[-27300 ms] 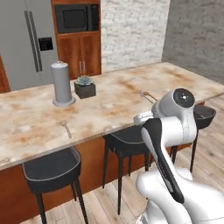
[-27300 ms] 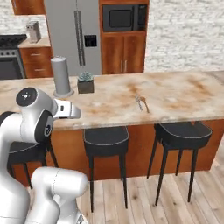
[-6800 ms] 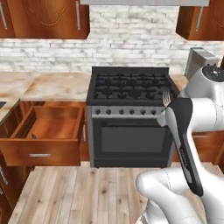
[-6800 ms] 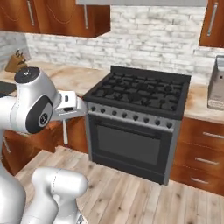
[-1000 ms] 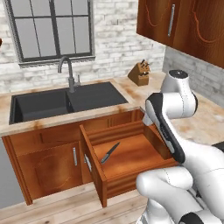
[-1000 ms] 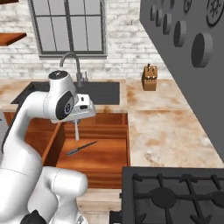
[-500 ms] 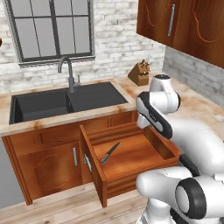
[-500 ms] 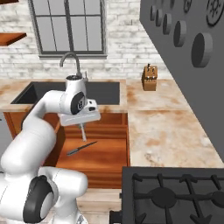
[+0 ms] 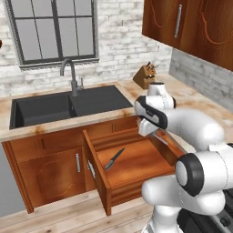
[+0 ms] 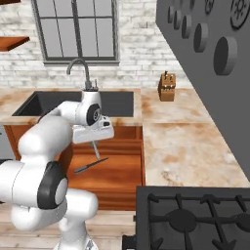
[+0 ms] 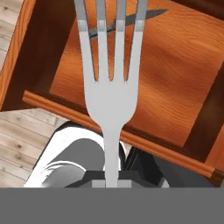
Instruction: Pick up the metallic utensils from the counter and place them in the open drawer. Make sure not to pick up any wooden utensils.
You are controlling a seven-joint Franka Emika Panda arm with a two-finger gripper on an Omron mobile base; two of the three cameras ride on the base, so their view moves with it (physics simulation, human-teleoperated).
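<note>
The fork [image 11: 112, 83] is clamped by its handle in the gripper [image 10: 93, 140], roughly level over the open drawer [image 9: 136, 164]. The knife [image 9: 113, 159] lies flat on the drawer's wooden floor, near its front left part. The drawer juts from red-brown cabinets under a beige marbled counter [image 10: 185, 146] holding a black sink [image 9: 63, 107] with a curved faucet [image 9: 70, 77]. A knife block [image 10: 167, 87] stands by the brick wall, to the right of a window [image 9: 52, 29], and a black stove [image 10: 195, 219] sits at the near right
</note>
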